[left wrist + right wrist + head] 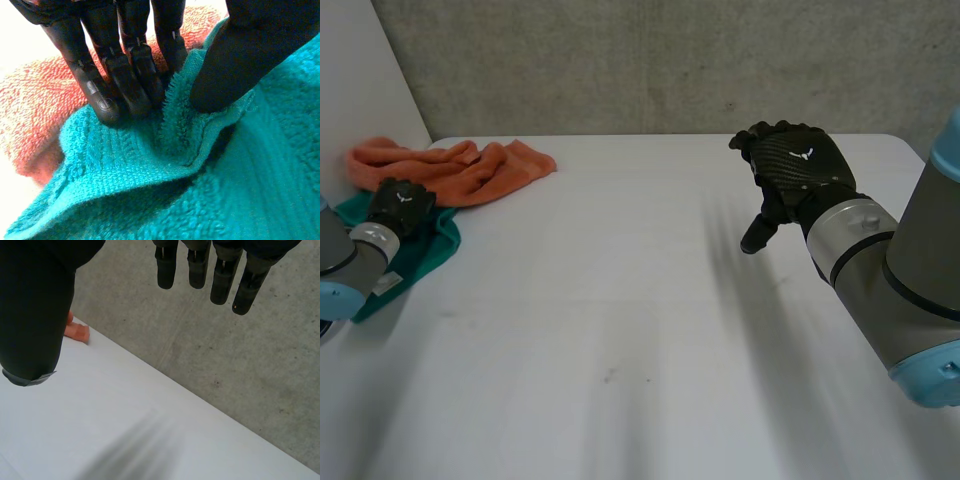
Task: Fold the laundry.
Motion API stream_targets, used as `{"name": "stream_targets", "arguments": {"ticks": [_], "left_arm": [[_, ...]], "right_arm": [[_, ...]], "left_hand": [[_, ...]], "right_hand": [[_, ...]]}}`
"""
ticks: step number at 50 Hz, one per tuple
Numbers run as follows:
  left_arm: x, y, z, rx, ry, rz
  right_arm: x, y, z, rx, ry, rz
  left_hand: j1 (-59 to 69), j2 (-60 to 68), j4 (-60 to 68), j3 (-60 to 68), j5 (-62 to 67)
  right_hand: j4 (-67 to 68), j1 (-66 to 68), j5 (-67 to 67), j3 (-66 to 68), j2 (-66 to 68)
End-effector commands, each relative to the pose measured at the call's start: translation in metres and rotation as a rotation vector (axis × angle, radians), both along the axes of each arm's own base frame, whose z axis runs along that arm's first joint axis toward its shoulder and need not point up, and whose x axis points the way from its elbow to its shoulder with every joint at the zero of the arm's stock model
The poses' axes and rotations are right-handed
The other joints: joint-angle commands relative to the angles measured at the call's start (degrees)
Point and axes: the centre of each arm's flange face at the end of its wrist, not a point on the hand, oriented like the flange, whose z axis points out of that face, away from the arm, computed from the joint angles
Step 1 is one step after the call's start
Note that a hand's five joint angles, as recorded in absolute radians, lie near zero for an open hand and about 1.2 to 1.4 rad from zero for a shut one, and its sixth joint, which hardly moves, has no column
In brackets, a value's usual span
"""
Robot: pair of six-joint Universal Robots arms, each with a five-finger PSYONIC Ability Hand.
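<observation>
A grey concrete wall [650, 60] stands behind the white table [620, 330], and the laundry sits bunched in the far left corner. There an orange towel [470, 168] lies crumpled against the side wall, with a teal towel [432, 252] touching it on the near side. The left hand [402, 205] is down on the teal towel near its edge beside the orange one. Its fingers [127, 85] press into the pile on one side and the thumb [235, 65] on the other, pinching up a ridge of teal cloth between them. Over on the right, the right hand [798, 165] hangs above the bare table, well apart from both towels. Its fingers [220, 275] are loose and nearly straight, spread from the thumb [30, 315], with nothing in them.
</observation>
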Motion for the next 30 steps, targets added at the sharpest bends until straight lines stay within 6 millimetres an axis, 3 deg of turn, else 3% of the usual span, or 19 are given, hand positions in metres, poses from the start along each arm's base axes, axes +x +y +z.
{"name": "stream_targets", "arguments": {"ticks": [1, 6, 7, 10, 11, 14, 16, 18, 19, 21, 22, 26, 30], "left_arm": [[-0.008, 0.001, 0.034, -0.083, -0.007, 0.099], [-0.045, 0.028, 0.102, -0.198, 0.057, 0.044], [-0.059, 0.041, 0.121, -0.222, 0.108, 0.013], [-0.084, 0.065, 0.149, -0.243, 0.205, -0.047], [-0.101, 0.084, 0.166, -0.242, 0.279, -0.092], [-0.125, 0.114, 0.19, -0.235, 0.39, -0.17], [-0.149, 0.149, 0.208, -0.206, 0.496, -0.255], [-0.164, 0.173, 0.215, -0.169, 0.56, -0.318], [-0.18, 0.197, 0.218, -0.123, 0.622, -0.395], [-0.197, 0.218, 0.216, -0.058, 0.674, -0.471], [-0.214, 0.238, 0.208, 0.02, 0.719, -0.546], [-0.256, 0.28, 0.182, 0.226, 0.787, -0.714], [-0.277, 0.29, 0.157, 0.321, 0.788, -0.752]], "right_arm": [[0.0, -0.001, 0.0, -0.001, -0.002, -0.003], [-0.002, -0.003, 0.002, -0.005, -0.004, -0.008], [-0.002, -0.003, 0.003, -0.008, -0.005, -0.009], [-0.002, -0.003, 0.005, -0.013, -0.008, -0.011], [-0.002, -0.003, 0.006, -0.016, -0.01, -0.011], [-0.004, -0.005, 0.009, -0.024, -0.014, -0.017], [-0.004, -0.006, 0.009, -0.026, -0.015, -0.021], [-0.009, -0.011, 0.012, -0.035, -0.017, -0.038], [-0.012, -0.013, 0.015, -0.039, -0.021, -0.049], [-0.02, -0.019, 0.02, -0.052, -0.027, -0.076], [-0.022, -0.022, 0.021, -0.053, -0.028, -0.086], [-0.032, -0.029, 0.026, -0.069, -0.034, -0.118], [-0.036, -0.034, 0.027, -0.074, -0.035, -0.135]], "left_hand": [[16.91, 11.86, 11.73, 12.15, 13.62], [16.91, 11.86, 11.73, 12.15, 13.62], [16.91, 11.86, 11.73, 12.15, 13.62], [16.91, 11.86, 11.73, 12.15, 13.62], [16.91, 11.86, 11.73, 12.15, 13.62], [16.91, 11.86, 11.73, 12.15, 13.62], [16.91, 11.86, 11.73, 12.15, 13.62], [16.91, 11.86, 11.73, 12.15, 13.62], [16.91, 11.86, 11.73, 12.15, 13.62], [16.91, 11.86, 11.73, 12.15, 13.62], [16.91, 11.86, 11.73, 12.15, 13.62], [14.94, 9.89, 9.76, 10.18, 11.64], [-53.09, -58.14, -58.27, -57.85, -56.38]], "right_hand": [[-3.45, -1.29, -3.91, -2.26, -2.59], [-3.45, -1.29, -3.91, -2.26, -2.59], [-3.45, -1.29, -3.91, -2.26, -2.59], [-3.45, -1.29, -3.91, -2.26, -2.59], [-3.45, -1.29, -3.91, -2.26, -2.59], [-3.45, -1.29, -3.91, -2.26, -2.59], [-3.45, -1.29, -3.91, -2.26, -2.59], [-3.45, -1.29, -3.91, -2.26, -2.59], [-3.45, -1.29, -3.91, -2.26, -2.59], [-3.45, -1.29, -3.91, -2.26, -2.59], [-3.45, -1.29, -3.91, -2.26, -2.59], [-3.45, -1.29, -3.91, -2.26, -2.59], [-3.45, -1.29, -3.91, -2.26, -2.59]]}}
